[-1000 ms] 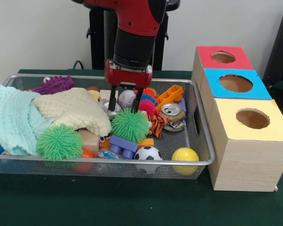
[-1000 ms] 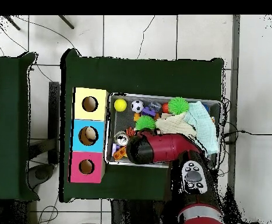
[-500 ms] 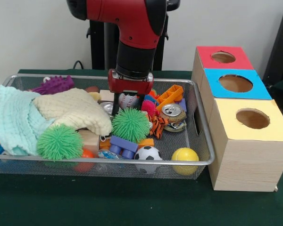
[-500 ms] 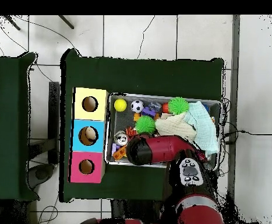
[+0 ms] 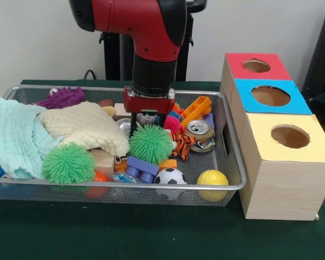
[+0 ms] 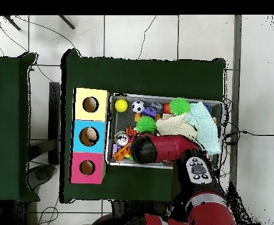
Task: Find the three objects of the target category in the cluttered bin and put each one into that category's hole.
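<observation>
The gripper (image 5: 147, 120) sits low in the bin (image 5: 234, 142) toward the table's far edge — open, holding nothing

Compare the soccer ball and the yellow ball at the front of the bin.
The soccer ball is white with black patches; the yellow ball is plain yellow. In the front view the soccer ball sits left, beside the blue block; the yellow ball lies nearer the bin's right end. Both are round, similar in size, resting against the near rim.
</observation>
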{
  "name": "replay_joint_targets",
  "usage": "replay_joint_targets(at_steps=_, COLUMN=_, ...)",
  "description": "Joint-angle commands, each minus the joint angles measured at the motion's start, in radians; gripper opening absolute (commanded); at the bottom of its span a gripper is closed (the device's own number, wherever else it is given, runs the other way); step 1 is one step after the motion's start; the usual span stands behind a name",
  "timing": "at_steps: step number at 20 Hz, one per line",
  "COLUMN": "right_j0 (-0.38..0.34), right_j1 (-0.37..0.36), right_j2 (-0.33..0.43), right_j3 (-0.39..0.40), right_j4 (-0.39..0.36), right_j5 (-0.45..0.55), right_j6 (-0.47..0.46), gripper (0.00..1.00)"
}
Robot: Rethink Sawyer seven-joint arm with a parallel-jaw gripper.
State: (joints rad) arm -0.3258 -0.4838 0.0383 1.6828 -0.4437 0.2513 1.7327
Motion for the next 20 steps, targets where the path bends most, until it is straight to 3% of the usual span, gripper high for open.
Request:
replay_joint_targets(at_steps=1, right_j0=-0.065, right_j1=0.098, right_j2=0.113, right_j3=0.058, right_j4=-0.02, right_j5=-0.074, right_j6=0.072, gripper=0.0)
replay_joint_targets(at_steps=4, right_j0=-0.047, right_j1=0.087, right_j2=0.098, right_j3=0.07, right_j4=-0.035, right_j5=-0.155, right_j6=0.104, gripper=0.0)
replay_joint_targets(at_steps=9, right_j0=-0.071, right_j1=0.044, right_j2=0.136, right_j3=0.103, right_j4=-0.014, right_j5=-0.137, right_j6=0.09, gripper=0.0)
replay_joint_targets(at_steps=13, right_j0=-0.128, right_j1=-0.104, right_j2=0.228, right_j3=0.19, right_j4=0.03, right_j5=-0.042, right_j6=0.055, gripper=0.0)
replay_joint_targets(at_steps=20, right_j0=-0.153, right_j1=-0.38, right_j2=0.279, right_j3=0.303, right_j4=0.151, right_j5=0.221, right_j6=-0.001, gripper=0.0)
